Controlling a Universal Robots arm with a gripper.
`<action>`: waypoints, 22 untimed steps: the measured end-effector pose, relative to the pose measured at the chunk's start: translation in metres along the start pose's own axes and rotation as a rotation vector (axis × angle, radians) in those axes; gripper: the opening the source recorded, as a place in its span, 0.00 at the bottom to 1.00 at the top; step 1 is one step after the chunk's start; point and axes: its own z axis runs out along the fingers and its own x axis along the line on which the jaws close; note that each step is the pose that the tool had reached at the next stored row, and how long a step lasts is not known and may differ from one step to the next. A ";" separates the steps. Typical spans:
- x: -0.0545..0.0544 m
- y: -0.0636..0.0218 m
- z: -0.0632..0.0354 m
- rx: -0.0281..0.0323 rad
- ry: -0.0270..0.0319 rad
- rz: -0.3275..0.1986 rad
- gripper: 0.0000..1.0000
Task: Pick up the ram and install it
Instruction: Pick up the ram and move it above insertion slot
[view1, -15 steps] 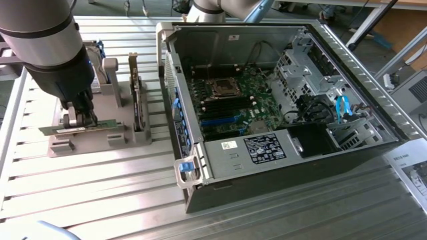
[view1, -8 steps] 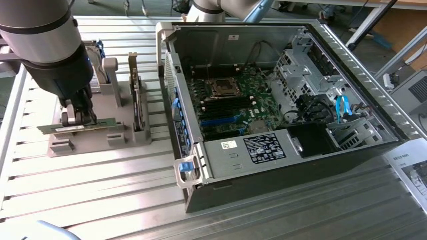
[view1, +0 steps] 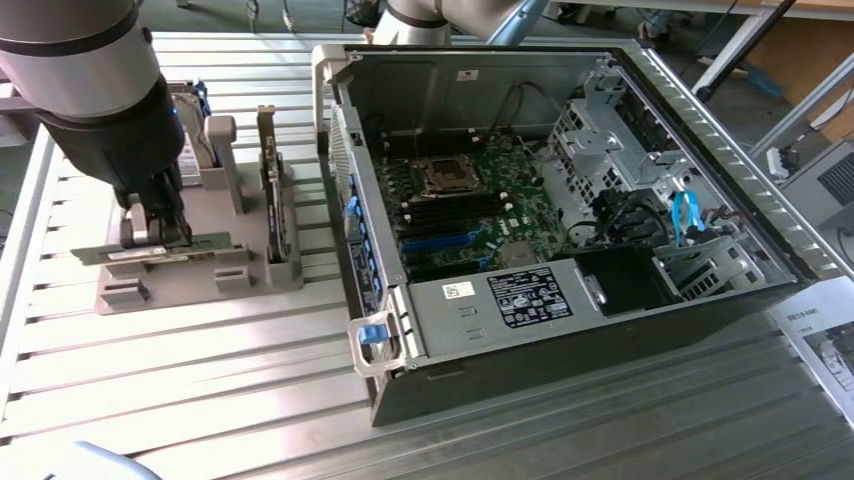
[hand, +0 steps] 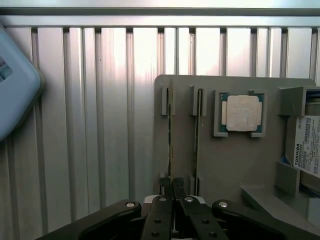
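Since there's just the one arm (view1: 94, 80), the nearer-hand question answers itself, so what matters is how the ram (hand: 170, 135) sits against the gripper (hand: 172, 187).

Biggest thing first: the case (view1: 721, 130) lies open on its side on the slatted table (view1: 200, 390), over on the exterior view's right, with the board (view1: 467, 200) facing up. Just beside the case, toward the exterior view's left, is the grey holder (view1: 187, 285), and that's where the other loose parts are parked. It carries a drive (hand: 307, 145) with a white label and an upright dark card (view1: 274, 190). It also has a green stick standing on edge in one of two parallel grooves, plus a square chip (hand: 242, 112) in its own pocket.

The gripper is straight down over the holder, jaws pinched narrow onto the ram near its middle. That's the stick further from the chip. So the ram isn't off to any side of the hand, it's right between the jaws. Its long axis runs parallel to its groove, roughly left-to-right in the exterior view. The other stick (hand: 199, 135) is just beside it, untouched.

Looks to me like the ram is gripped and already lifted, since it sits just above its groove in the holder, well apart from the board.
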 end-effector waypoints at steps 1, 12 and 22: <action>0.000 0.0000 -0.0006 0.0000 0.0000 0.000 0.12; 0.000 -0.0002 -0.0110 0.0001 0.0000 0.000 0.12; 0.000 -0.0004 -0.0182 0.0001 0.0001 0.000 0.12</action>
